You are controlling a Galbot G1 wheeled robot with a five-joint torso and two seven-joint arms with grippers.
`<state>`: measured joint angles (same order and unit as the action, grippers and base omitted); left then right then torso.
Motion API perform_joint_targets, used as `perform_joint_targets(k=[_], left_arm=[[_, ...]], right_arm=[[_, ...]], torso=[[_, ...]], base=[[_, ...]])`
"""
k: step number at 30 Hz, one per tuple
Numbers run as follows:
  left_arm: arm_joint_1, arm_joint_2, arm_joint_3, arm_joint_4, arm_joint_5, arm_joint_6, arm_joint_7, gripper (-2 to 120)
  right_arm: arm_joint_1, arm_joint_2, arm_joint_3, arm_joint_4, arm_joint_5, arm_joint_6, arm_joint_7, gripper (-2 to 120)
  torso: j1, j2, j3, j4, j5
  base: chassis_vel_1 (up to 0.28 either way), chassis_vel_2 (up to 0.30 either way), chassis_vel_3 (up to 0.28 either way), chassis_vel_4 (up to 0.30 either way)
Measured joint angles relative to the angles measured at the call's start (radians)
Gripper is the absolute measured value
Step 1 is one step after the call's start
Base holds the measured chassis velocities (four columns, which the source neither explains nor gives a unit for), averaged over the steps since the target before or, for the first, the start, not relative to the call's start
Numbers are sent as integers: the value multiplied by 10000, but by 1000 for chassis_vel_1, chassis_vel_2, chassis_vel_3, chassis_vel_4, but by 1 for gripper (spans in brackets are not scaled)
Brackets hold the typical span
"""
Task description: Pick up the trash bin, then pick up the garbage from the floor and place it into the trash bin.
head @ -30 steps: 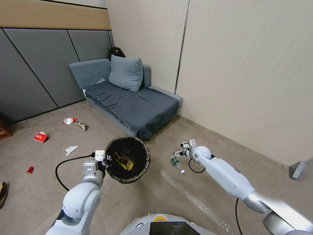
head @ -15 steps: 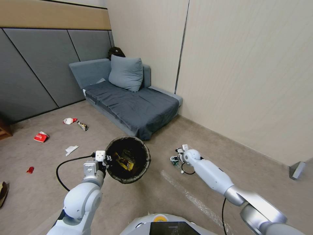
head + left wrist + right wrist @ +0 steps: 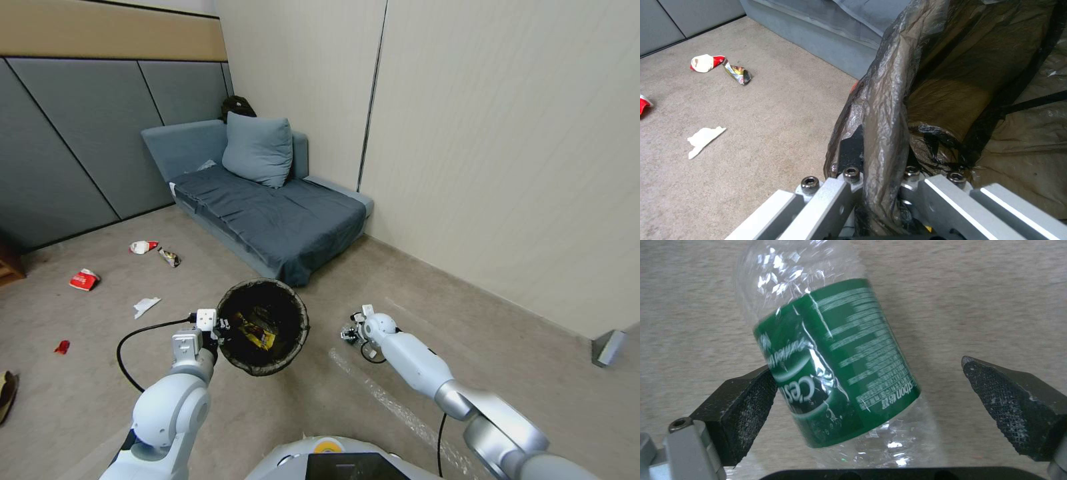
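Your right tool (image 3: pixel 869 406) has come down to the floor over the last second, and its dark ridged pads (image 3: pixel 744 406) now stand wide open on either side of a clear plastic bottle with a green label (image 3: pixel 835 370). One pad just touches the label; the other is well apart from it, so nothing is gripped yet. That drop means you are at the grasp itself: closing would likely take the bottle.

The label carries white print, shown upside down here; the letters "ces" and a smaller "stbon" with Chinese characters are legible, most of the rest too fine to read.

Your left tool (image 3: pixel 217 331) is clamped on the near-left rim of the small round bin with the black liner bag (image 3: pixel 263 327), held above the carpet, just left of the bottle, a yellow wrapper (image 3: pixel 257 331) inside. Red-and-white packets (image 3: pixel 85 280) and crumpled white paper (image 3: pixel 145 306) lie farther left.
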<state>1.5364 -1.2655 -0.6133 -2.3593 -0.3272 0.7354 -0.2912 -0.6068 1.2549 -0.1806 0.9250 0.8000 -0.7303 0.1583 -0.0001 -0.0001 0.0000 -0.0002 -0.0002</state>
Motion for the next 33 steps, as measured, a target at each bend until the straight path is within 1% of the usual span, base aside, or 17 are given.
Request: perform_joint_targets(k=[8,9,10,11,13,14,16,17,20,21,24,25,26,28,29,31,33], left_arm=[[-69,-101,45,56,57,0,12,0],[-71,-78,28,59,62,0,32,0],[-71,-78,28,59,62,0,32,0],[-71,-65,14,59,61,0,40,0],[-78,-45,-35,61,63,0,40,0],[-78,-45,-35,61,63,0,40,0],[-82,-30,-45,71,64,0,46,0],[-82,-30,-45,71,64,0,46,0],[-102,-17,-45,87,66,0,47,0],[-102,-17,-45,87,66,0,47,0],[-108,23,-45,88,67,0,55,0],[-108,23,-45,88,67,0,55,0],[-109,41,-45,88,67,0,58,0],[-115,70,-45,88,67,0,58,0],[-115,70,-45,88,67,0,58,0],[-116,91,-47,81,59,0,60,0],[-116,102,-52,78,58,0,60,0]], right_arm=[[-86,28,49,-62,-275,119,-35,99],[-129,39,68,-68,-394,166,-35,91],[-129,39,68,-68,-394,166,-35,91],[-138,30,73,-58,-427,171,-47,88],[-144,-77,64,87,-445,170,-98,76],[-144,-77,64,87,-445,170,-98,76],[-127,-171,33,229,-435,160,-116,67],[-127,-171,33,229,-435,160,-116,67],[-89,-269,-15,391,-384,142,-114,52],[-89,-269,-15,391,-384,142,-114,52],[-107,-346,-60,593,-338,123,-89,37],[-107,-346,-60,593,-338,123,-89,37],[-132,-396,-96,712,-279,101,-67,32],[-163,-478,-149,915,-162,59,-17,26],[-163,-478,-149,915,-162,59,-17,26],[-171,-559,-163,1063,-59,25,28,22],[-176,-605,-158,1138,-11,13,48,21]], torso=[[0,0,0,1,3],[0,0,0,1,3],[0,0,0,1,3],[0,0,0,2,3],[0,0,0,2,2],[0,0,0,2,2],[0,0,0,1,2],[0,0,0,1,2],[0,0,0,2,1],[0,0,0,2,1],[0,0,-1,2,2],[0,0,-1,2,2],[1,0,0,2,1],[0,0,0,1,3],[0,0,0,1,3],[0,0,0,2,2],[0,0,0,2,2]], base=[[0,0,0,0],[0,0,0,0],[0,0,0,0],[0,0,0,0],[0,0,0,0],[0,0,0,0],[0,0,0,0],[0,0,0,0],[0,0,0,0],[0,0,0,0],[0,0,0,0],[0,0,0,0],[0,0,0,0],[0,0,0,0],[0,0,0,0],[0,0,0,0],[0,0,0,0]])
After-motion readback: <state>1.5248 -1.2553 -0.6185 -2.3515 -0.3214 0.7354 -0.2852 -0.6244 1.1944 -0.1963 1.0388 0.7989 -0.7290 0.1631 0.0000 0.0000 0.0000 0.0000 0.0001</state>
